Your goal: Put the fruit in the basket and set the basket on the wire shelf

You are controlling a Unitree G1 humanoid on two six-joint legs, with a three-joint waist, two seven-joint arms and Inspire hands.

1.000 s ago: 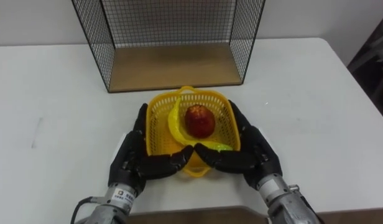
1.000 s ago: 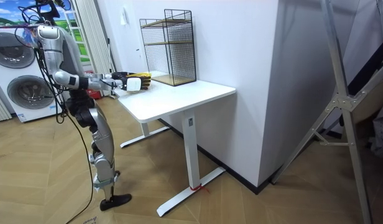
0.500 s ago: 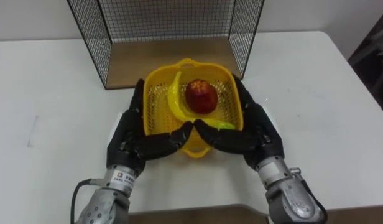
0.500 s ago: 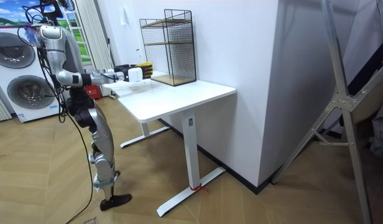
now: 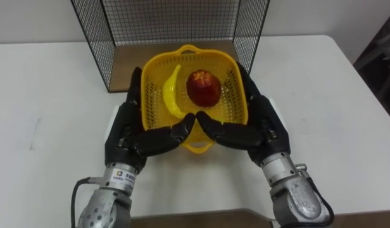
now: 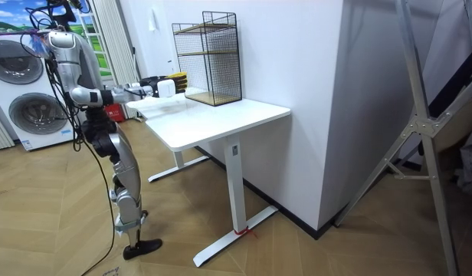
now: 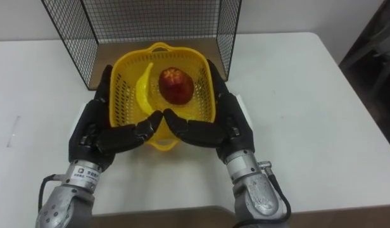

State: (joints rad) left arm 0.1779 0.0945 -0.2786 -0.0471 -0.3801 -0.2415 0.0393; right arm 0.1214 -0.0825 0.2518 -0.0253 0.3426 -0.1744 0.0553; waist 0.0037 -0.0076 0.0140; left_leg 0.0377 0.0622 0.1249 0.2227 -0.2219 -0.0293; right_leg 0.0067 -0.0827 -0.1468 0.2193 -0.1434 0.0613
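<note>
A yellow mesh basket point(image 5: 237, 95) holds a yellow banana point(image 5: 169, 92) and a red apple point(image 5: 203, 87). My left hand point(image 5: 123, 135) grips its left side and my right hand point(image 5: 266, 130) its right side. The fingers run along the walls and both thumbs hook over the near rim. The basket's far rim reaches the front edge of the wire shelf's wooden bottom board point(image 5: 122, 63). In the room view I stand at the table's end with both arms stretched toward the wire shelf point(image 6: 208, 57).
The black wire shelf point(image 5: 92, 38) is open at the front and stands at the back of the white table point(image 5: 49, 95). Its side grids flank the basket closely. A second wooden level point(image 6: 199, 30) sits higher up. Washing machines point(image 6: 29, 115) stand behind me.
Both hands have carried the basket forward and up from the table, so its far rim now reaches the shelf's opening. The banana's lower end is now hidden by the thumbs.
</note>
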